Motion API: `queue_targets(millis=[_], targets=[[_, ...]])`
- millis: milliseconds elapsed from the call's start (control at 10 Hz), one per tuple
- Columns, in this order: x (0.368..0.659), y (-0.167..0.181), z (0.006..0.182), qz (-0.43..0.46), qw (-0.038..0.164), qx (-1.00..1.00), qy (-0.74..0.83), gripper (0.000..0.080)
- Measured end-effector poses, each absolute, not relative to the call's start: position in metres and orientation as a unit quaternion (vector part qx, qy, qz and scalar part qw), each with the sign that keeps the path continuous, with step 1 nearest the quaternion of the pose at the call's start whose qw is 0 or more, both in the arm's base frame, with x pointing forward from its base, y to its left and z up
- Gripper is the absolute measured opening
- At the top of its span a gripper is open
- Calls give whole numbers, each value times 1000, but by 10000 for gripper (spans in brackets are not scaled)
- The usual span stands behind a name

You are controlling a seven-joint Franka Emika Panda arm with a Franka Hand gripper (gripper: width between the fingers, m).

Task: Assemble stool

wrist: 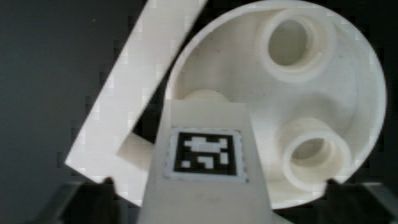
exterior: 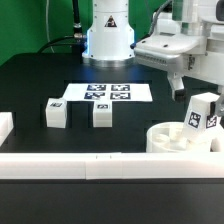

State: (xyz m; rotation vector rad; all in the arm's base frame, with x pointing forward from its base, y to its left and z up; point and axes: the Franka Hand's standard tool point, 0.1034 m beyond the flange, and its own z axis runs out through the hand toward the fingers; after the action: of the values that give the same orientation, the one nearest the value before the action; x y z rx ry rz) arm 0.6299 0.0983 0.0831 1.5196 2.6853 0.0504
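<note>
The round white seat (exterior: pixel 170 140) lies at the exterior view's right by the front rail. One tagged leg (exterior: pixel 205 112) stands upright on it; its foot is hidden. In the wrist view this leg (wrist: pixel 210 150) rises from the seat (wrist: pixel 329 95) beside two empty sockets (wrist: pixel 285 40) (wrist: pixel 320 152). My gripper (exterior: pixel 198 96) is over the leg's top. Its dark fingers (wrist: pixel 98 200) stand on either side of the leg with a gap on both sides, so the gripper (wrist: pixel 217 196) is open. Two more legs (exterior: pixel 56 113) (exterior: pixel 101 114) lie on the table at the left.
The marker board (exterior: pixel 105 93) lies at mid table before the robot base (exterior: pixel 108 35). A long white rail (exterior: pixel 90 165) runs along the front and shows beside the seat in the wrist view (wrist: pixel 134 90). A white block (exterior: pixel 4 125) sits at the left edge.
</note>
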Motion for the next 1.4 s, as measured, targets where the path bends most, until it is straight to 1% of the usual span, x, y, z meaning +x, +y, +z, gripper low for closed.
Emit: queue_targets(millis=[100,200,500,600,1000,1400], targets=[[630,98,83,16,28,493,869,426],[630,98,83,16,28,494,869,337],[630,97,82,17,26,525,850,337],[629,97,82,19,25,571,820,337],[628,93,81,30,14,769,639,337],[628,98,81,54,12,874,482,337]])
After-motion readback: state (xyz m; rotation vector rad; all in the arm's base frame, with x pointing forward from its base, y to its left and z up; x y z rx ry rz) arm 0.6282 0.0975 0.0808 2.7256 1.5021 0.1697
